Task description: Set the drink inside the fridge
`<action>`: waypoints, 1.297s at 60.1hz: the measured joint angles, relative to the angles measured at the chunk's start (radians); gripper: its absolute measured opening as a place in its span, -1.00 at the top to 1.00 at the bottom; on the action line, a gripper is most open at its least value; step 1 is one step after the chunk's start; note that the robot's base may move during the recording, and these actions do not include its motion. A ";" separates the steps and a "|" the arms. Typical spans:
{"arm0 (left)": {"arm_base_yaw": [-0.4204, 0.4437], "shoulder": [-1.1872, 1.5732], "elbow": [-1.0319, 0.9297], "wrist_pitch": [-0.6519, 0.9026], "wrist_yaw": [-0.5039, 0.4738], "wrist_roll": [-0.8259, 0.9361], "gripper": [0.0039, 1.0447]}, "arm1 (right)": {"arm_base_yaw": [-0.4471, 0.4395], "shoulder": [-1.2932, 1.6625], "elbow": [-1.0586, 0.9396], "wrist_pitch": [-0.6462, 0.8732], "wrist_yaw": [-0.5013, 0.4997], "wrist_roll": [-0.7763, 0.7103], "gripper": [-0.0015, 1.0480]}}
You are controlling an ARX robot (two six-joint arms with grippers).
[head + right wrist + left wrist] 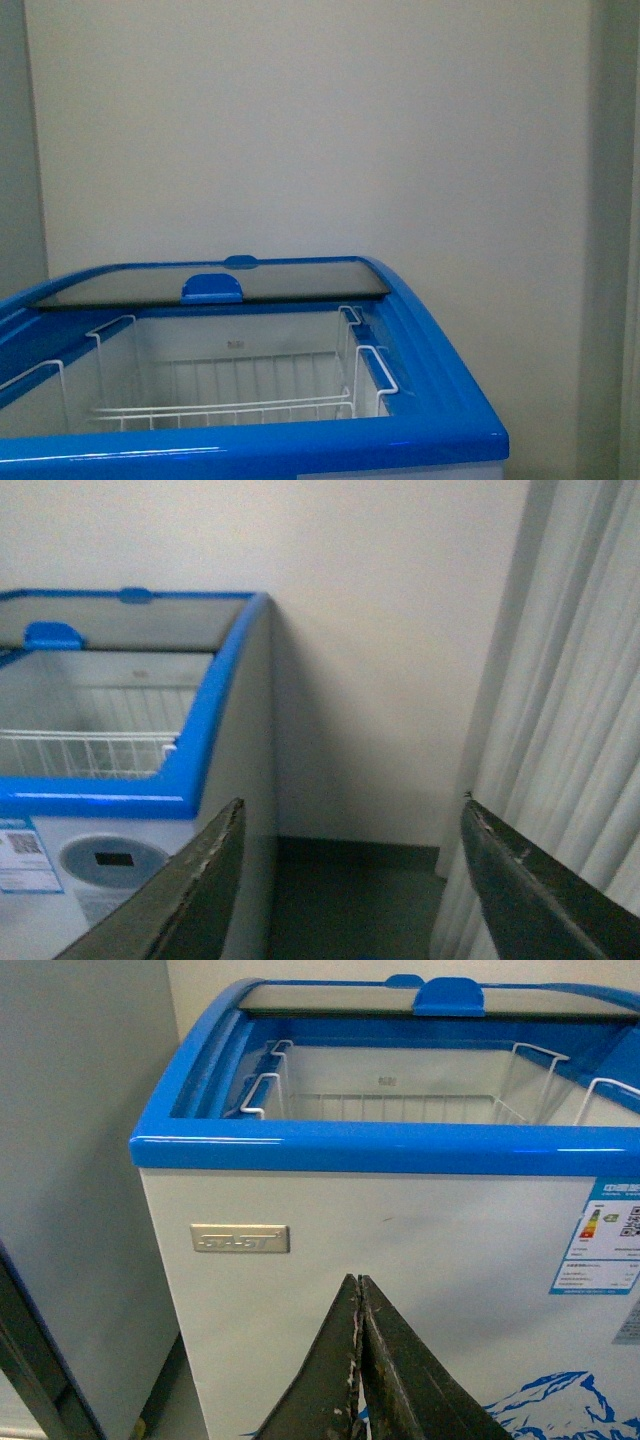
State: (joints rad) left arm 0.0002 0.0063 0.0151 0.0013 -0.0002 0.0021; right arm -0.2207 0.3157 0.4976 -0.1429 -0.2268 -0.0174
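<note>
Two pincers face the fridge (440, 420): left pincer (360, 1290) pressed together, right pincer (350, 820) spread apart, both empty.

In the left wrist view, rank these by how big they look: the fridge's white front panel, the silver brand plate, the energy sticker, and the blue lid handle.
1. White front panel, by far
2. Energy sticker, partly cut off
3. Silver brand plate
4. Blue lid handle, close to the plate and farther away, so that order is unsure
</note>
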 joint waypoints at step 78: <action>0.000 0.000 0.000 0.000 0.000 0.000 0.96 | 0.217 -0.272 -0.454 0.135 0.224 0.007 0.95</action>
State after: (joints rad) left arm 0.0002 0.0059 0.0151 0.0013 -0.0002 0.0021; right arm -0.0036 0.0441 0.0437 -0.0074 -0.0032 -0.0105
